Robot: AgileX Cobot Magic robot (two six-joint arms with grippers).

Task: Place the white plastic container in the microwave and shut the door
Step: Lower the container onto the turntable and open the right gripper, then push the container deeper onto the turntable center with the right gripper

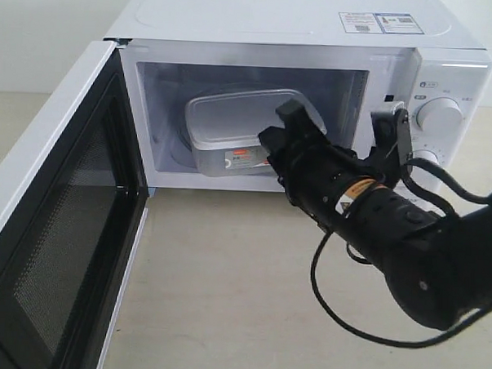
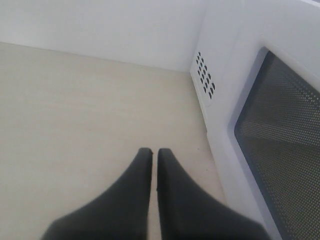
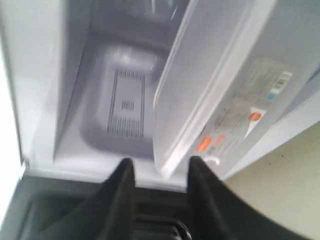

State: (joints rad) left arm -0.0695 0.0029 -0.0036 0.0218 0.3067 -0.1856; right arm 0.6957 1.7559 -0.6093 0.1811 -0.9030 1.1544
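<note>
The white microwave (image 1: 277,22) stands with its door (image 1: 56,225) swung wide open to the left. The white plastic container (image 1: 232,118) rests inside the cavity, its red-and-white label facing out. My right gripper (image 1: 278,125) is at the container's front right corner, open, with one finger above the lid and one beside the wall. In the right wrist view the container (image 3: 210,75) has its rim between the spread tips of the right gripper (image 3: 161,164), untouched. My left gripper (image 2: 151,152) is shut on nothing, low over the table beside the door's outer face (image 2: 285,135). It is hidden in the exterior view.
Two round knobs (image 1: 438,114) sit on the microwave's right panel, just behind my right arm. A black cable (image 1: 338,311) loops under that arm over the beige table (image 1: 225,298). A wall (image 2: 100,25) stands behind the table on the left.
</note>
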